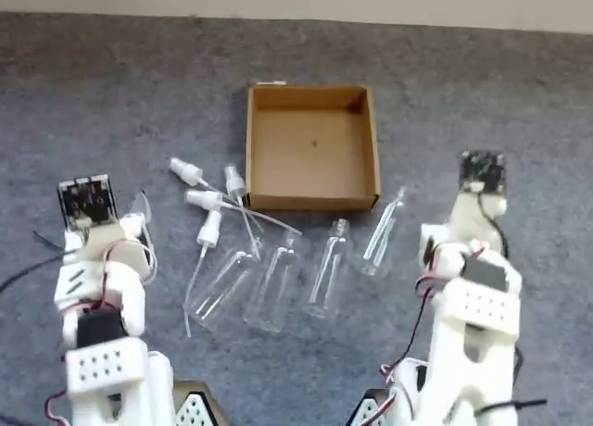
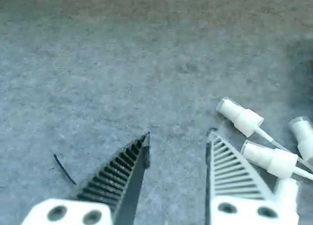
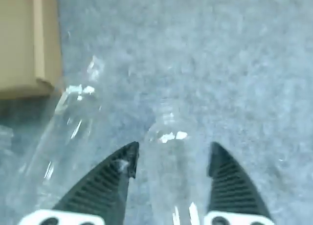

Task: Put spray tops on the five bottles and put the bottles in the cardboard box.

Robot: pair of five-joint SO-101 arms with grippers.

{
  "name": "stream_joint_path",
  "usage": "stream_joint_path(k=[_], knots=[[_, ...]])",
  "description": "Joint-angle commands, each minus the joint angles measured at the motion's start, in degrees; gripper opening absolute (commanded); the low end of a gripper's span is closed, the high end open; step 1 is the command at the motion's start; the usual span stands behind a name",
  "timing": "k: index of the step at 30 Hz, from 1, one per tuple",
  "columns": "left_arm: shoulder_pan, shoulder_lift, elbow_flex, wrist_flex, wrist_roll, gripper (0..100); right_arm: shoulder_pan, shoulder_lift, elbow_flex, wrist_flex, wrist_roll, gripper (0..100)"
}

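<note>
Several clear bottles lie on the grey carpet in front of the cardboard box (image 1: 313,148), among them one at the left (image 1: 222,282) and one by the box's right corner (image 1: 384,230). Several white spray tops lie loose left of the box, such as two (image 1: 185,171) (image 1: 210,229) with their thin tubes trailing. My left gripper (image 2: 178,143) hangs open over bare carpet, with spray tops (image 2: 239,116) (image 2: 271,159) just beyond one finger. The right gripper (image 3: 173,156) is open, and a clear bottle (image 3: 168,137) lies between its fingers. A second bottle (image 3: 68,122) lies beside it, near the box corner (image 3: 29,39).
The box stands open with nothing inside. Both arm bases (image 1: 102,352) (image 1: 473,333) sit at the near edge, with cables beside them. Bare carpet stretches to the far left and far right of the box.
</note>
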Motion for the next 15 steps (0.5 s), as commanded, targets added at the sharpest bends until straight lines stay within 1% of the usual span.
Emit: stream_joint_path(k=[1,5,8,15], knots=[[2.86,-14.81,4.97,5.36,-0.26,18,-2.51,-7.69,4.70,-3.21,-0.18,5.9],[3.03,-25.10,9.89,11.78,-0.26,18,-3.12,-13.85,9.63,-3.30,-0.18,5.9],[2.86,-30.73,12.88,14.24,-0.35,18,-3.12,-18.24,13.32,-3.30,-0.18,5.9],[2.77,-28.79,12.79,18.02,-0.35,18,-3.12,-28.70,22.99,-3.30,-0.18,5.9]])
